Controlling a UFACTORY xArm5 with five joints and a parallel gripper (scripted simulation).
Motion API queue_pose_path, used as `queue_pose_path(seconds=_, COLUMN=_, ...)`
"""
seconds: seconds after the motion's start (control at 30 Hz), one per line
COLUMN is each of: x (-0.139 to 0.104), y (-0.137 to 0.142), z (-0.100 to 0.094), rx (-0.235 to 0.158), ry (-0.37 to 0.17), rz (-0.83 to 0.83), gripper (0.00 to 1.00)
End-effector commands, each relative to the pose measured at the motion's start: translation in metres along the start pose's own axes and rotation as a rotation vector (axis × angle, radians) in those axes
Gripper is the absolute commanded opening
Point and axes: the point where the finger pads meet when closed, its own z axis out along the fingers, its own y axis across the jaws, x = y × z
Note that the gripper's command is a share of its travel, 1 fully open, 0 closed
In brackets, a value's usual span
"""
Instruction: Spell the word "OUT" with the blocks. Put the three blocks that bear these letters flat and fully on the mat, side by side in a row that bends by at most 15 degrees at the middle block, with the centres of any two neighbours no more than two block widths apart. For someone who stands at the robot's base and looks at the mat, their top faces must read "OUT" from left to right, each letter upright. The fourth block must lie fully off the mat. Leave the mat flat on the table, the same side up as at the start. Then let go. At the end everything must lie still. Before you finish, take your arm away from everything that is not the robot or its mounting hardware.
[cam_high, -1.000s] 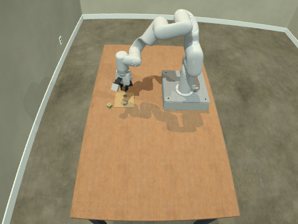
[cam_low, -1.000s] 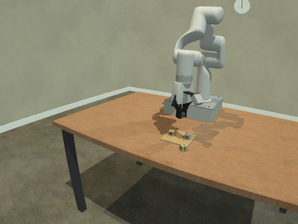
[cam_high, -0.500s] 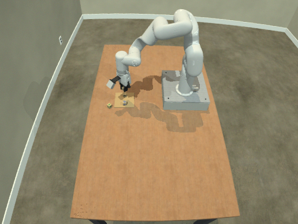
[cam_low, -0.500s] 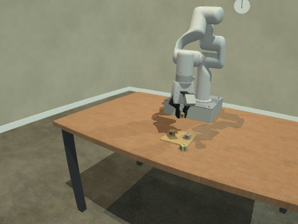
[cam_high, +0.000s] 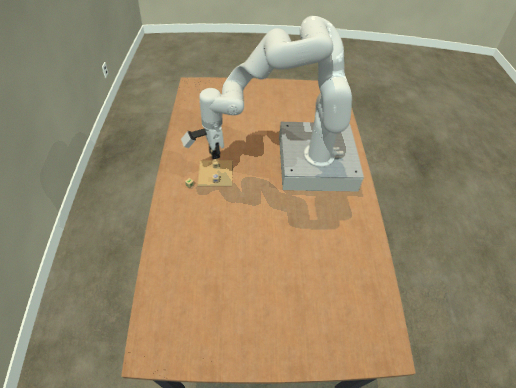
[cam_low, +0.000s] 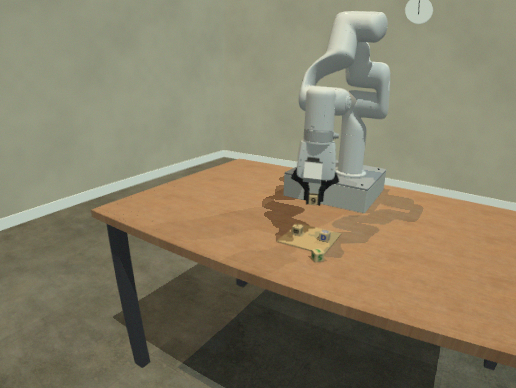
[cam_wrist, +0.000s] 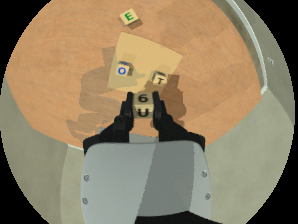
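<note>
I am holding the small wooden U block (cam_wrist: 143, 111) clamped in the black pincer (cam_wrist: 141, 113), hanging above the tan square mat (cam_wrist: 148, 58). On that mat, the blue-lettered O block (cam_wrist: 123, 68) and the T block (cam_wrist: 161, 78) are sitting apart, while the green-lettered E block (cam_wrist: 129, 16) is lying on the wooden tabletop (cam_wrist: 73, 43) just beyond the mat's edge.

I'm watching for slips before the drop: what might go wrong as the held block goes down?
1. The gap between the O block and the T block looks tight; the U block in the gripper may nudge either.
2. The T block sits near the edge of the mat; a push might slide it partly off.
</note>
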Motion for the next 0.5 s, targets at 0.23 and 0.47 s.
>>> queue_pose_path(seconds=0.23, x=0.002, y=0.0008, z=-0.0013, rx=-0.001, ry=0.003, rz=0.276, gripper=0.21)
queue_pose_path(seconds=0.47, x=0.0021, y=0.0008, z=-0.0013, rx=-0.001, ry=0.003, rz=0.327, gripper=0.21)
